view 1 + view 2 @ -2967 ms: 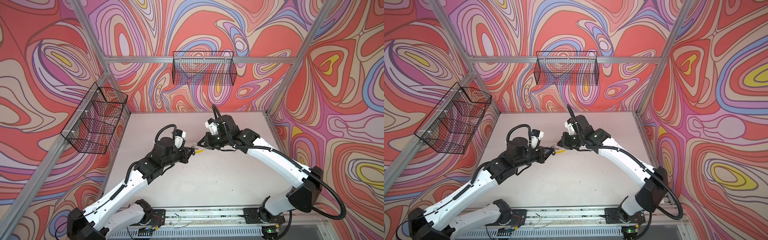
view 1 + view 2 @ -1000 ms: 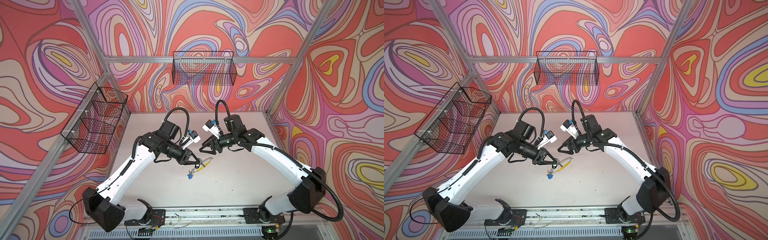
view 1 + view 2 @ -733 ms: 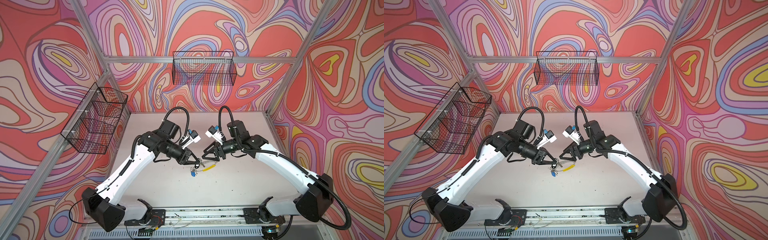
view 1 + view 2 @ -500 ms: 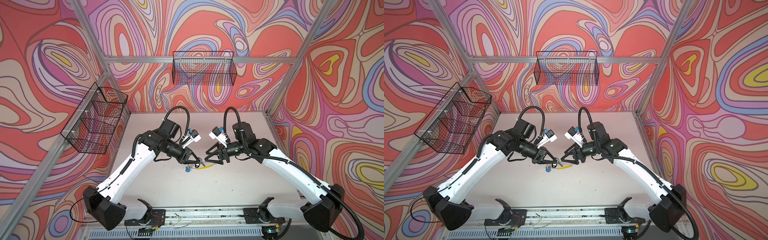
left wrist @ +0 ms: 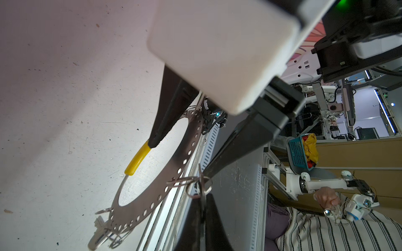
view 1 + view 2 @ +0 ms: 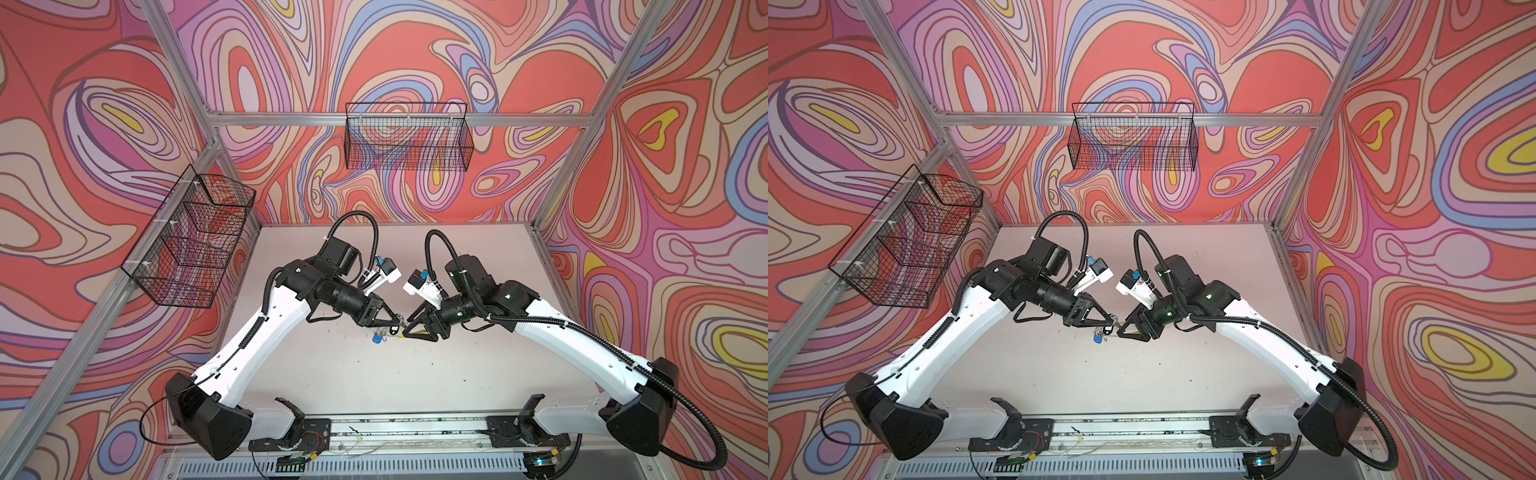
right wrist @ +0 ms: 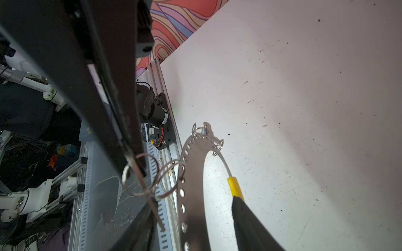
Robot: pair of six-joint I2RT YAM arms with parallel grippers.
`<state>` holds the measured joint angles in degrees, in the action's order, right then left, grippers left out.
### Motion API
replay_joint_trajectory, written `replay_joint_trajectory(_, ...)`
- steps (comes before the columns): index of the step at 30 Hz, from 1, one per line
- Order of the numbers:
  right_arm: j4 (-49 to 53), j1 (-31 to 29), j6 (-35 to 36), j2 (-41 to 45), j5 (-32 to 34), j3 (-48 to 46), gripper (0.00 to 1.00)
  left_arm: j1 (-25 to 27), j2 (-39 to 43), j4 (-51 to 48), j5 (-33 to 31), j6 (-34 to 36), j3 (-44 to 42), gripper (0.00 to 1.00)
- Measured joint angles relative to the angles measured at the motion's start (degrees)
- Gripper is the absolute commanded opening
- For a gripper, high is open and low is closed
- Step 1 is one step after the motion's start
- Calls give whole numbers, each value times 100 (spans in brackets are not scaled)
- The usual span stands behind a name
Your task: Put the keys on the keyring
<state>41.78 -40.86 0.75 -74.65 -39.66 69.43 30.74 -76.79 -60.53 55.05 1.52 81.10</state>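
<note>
above the middle of the white surface [image 6: 374, 395], the left gripper [image 6: 400, 328] is pinching its jaws together on a thin silver key [image 7: 148, 200], with a blue tag [image 6: 377, 337] dangling just below. the keyring [image 7: 192, 173] is hanging between the two grippers. the right gripper [image 6: 408, 329] is holding its jaws apart, straddling the keyring, one fingertip [image 5: 155, 139] touching its yellow sleeve [image 5: 137, 160].

Over the white table [image 6: 374, 382], the blue tag [image 6: 377, 338] of the keys [image 6: 384, 335] dangles lowest. The black tag [image 6: 392, 331] sits just beside it, toward the right arm. Just above the blue tag, the left gripper [image 6: 397, 328] pinches its fingertips together. Slightly farther from it on that side, the right gripper [image 6: 409, 331] faces the left one, jaws apart. Two wire baskets [image 6: 409, 141] hang on the walls, well away from the blue tag.
</note>
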Motion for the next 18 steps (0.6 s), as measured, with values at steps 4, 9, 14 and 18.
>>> replay_joint_trajectory(4, 96, -22, 2, 125, 205, 0, 51, 0, -2, 0, -4, 7, 39, 0)
replay_joint_trajectory(9, 326, -138, 22, 140, 557, 39, 43, -4, -9, -17, -63, 26, 48, 0)
replay_joint_trajectory(14, 470, -238, -4, 136, 1058, 52, 18, -4, -33, -63, 11, 24, 109, 0)
replay_joint_trajectory(18, 496, -393, -26, 133, 1340, 157, 0, -11, -50, -68, 2, 20, 111, 0)
